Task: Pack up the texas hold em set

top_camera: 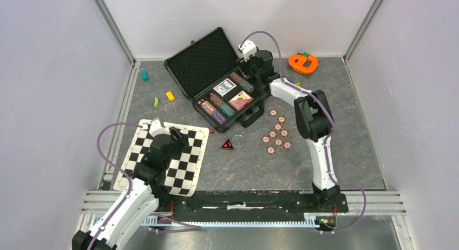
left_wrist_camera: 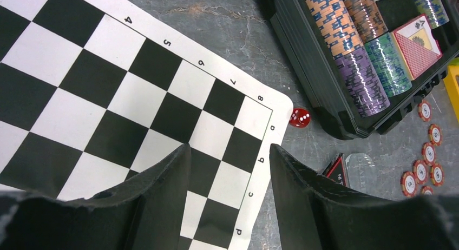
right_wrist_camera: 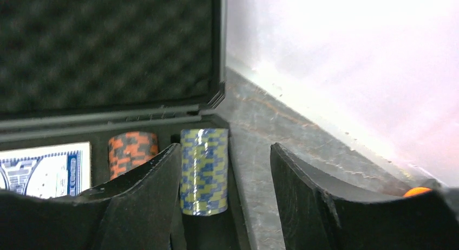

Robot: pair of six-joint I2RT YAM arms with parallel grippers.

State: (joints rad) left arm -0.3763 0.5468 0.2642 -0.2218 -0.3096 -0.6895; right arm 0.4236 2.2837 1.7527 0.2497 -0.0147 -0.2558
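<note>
Blue card deck (right_wrist_camera: 48, 166) — cut off at the left edge.

We see matt, bumpy egg-crate foam (right_wrist_camera: 103, 44) lining the case (left_wrist_camera: 306, 66), its shell hard black plastic. The chips (left_wrist_camera: 368, 82) gleam glossy at their edges. The die (left_wrist_camera: 299, 118) looks shiny, translucent red. The mat (left_wrist_camera: 108, 98) is a smooth, matt printed sheet; the table (top_camera: 243, 169) has a dull grey marbled surface.

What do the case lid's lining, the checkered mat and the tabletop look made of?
Lid lining: dark matte foam, dimpled egg-crate surface.
Checkered mat: thin smooth sheet, probably vinyl; lies flat, rounded corner.
Tabletop: grey veined stone look, possibly laminate.
</note>
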